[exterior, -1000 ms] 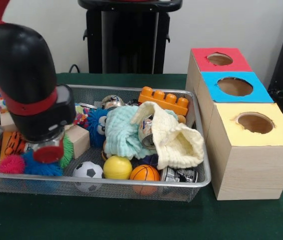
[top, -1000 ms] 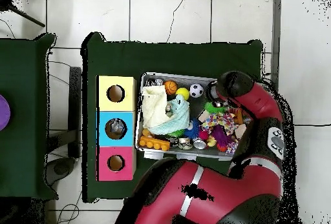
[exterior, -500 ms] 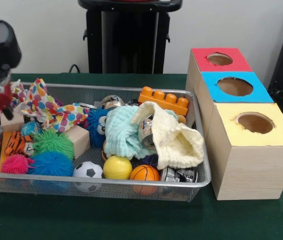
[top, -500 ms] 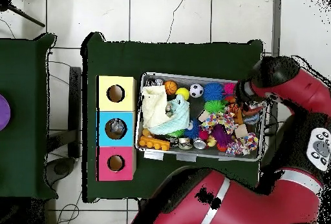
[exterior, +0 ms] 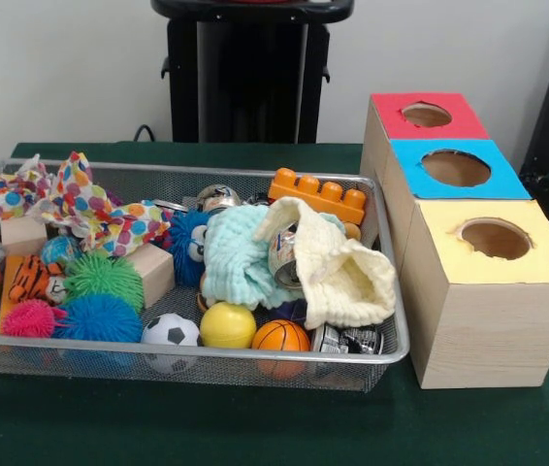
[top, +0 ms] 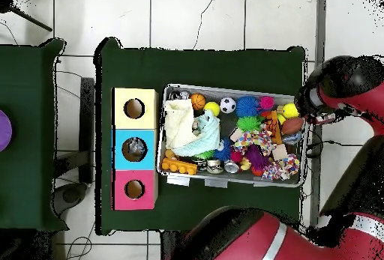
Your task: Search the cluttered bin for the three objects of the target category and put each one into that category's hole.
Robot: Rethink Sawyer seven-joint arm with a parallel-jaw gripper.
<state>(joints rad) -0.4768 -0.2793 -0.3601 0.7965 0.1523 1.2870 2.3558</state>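
The wire mesh bin is full of mixed things. Along its front lie a soccer ball, a yellow ball and a small basketball. Teal cloth and cream cloth wrap round a tin can; an orange toy brick lies behind them. Beside the bin stand three boxes, each with a hole: red, blue, yellow. The front view shows no arm. Overhead, the gripper sits under the arm's end, just past the bin's right edge.
At the bin's left in the front view lie a polka-dot cloth, green, blue and pink spiky balls, a tiger toy and wooden blocks. The red arm fills the overhead view's right and bottom.
The arm has lifted out of the bin's end and swung away past its edge, leaving the front view. The polka-dot cloth and spiky balls it covered now show.
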